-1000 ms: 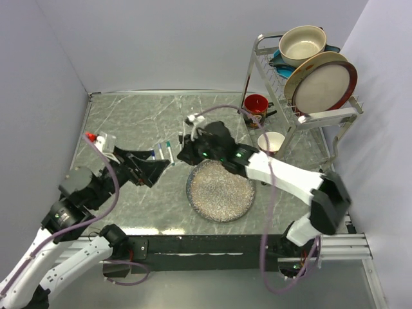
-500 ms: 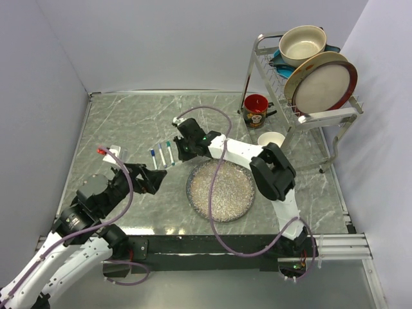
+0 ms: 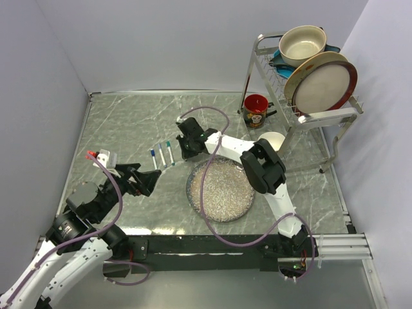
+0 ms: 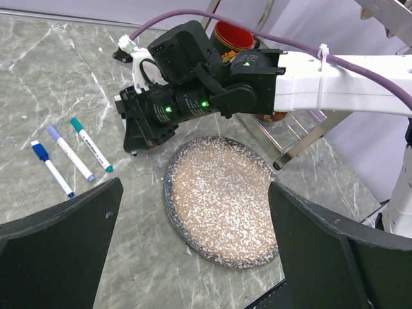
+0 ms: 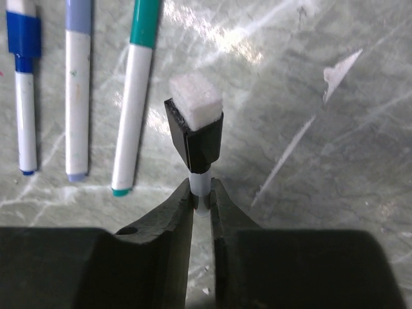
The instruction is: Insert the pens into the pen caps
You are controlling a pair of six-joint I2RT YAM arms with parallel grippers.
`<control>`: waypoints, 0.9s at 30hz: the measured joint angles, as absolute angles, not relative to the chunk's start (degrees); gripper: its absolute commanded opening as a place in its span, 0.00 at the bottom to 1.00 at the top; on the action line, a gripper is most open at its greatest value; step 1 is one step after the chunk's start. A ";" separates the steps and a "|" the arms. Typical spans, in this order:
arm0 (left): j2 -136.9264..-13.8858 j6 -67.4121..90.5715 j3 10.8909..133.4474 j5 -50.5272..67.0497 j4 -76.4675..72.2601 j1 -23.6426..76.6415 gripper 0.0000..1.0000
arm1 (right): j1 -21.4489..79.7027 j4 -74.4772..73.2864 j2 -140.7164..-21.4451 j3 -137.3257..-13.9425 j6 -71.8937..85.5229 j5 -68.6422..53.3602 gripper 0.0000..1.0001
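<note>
Three white-barrelled pens lie side by side on the marble table: one with a blue cap (image 5: 24,38), one with a pale blue cap (image 5: 78,19) and one with a teal cap (image 5: 145,22). They also show in the top view (image 3: 161,154) and the left wrist view (image 4: 69,153). My right gripper (image 5: 201,193) (image 3: 188,149) is shut on a fourth white pen (image 5: 201,188) that carries a black cap (image 5: 195,138) with a white felt end, just right of the teal pen. My left gripper (image 4: 193,257) (image 3: 145,181) is open and empty, near-left of the pens.
A speckled plate (image 3: 221,190) lies right of the pens, under the right arm. A red mug (image 3: 256,109) and a white cup (image 3: 271,141) stand at the back right beside a dish rack (image 3: 309,71) holding a plate and a bowl.
The right arm has swung forward over the plate, its gripper staying by the pens. The left gripper has drawn back slightly toward the near left.
</note>
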State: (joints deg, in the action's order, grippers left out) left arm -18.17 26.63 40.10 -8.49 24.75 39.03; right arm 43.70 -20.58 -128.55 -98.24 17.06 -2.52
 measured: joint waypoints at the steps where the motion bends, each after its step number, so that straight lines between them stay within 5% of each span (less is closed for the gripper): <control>1: -18.13 26.61 40.10 -8.49 24.73 39.03 0.99 | 43.70 -20.47 -128.84 -98.67 17.17 -2.59 0.30; 15: -18.09 26.61 40.07 -8.93 24.77 39.03 1.00 | 43.59 -21.78 -129.23 -100.18 18.17 -2.33 0.43; 20: -18.11 26.61 40.07 -8.88 24.75 39.03 0.99 | 43.86 -22.52 -121.10 -94.13 18.50 -2.48 0.63; 27: -18.15 26.63 39.57 -8.21 24.62 39.03 0.99 | 51.18 -19.94 -90.35 -76.05 16.58 3.68 0.98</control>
State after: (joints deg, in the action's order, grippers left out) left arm -18.15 26.63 39.57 -8.21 24.62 39.03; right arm 51.18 -19.94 -90.35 -76.05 16.58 3.68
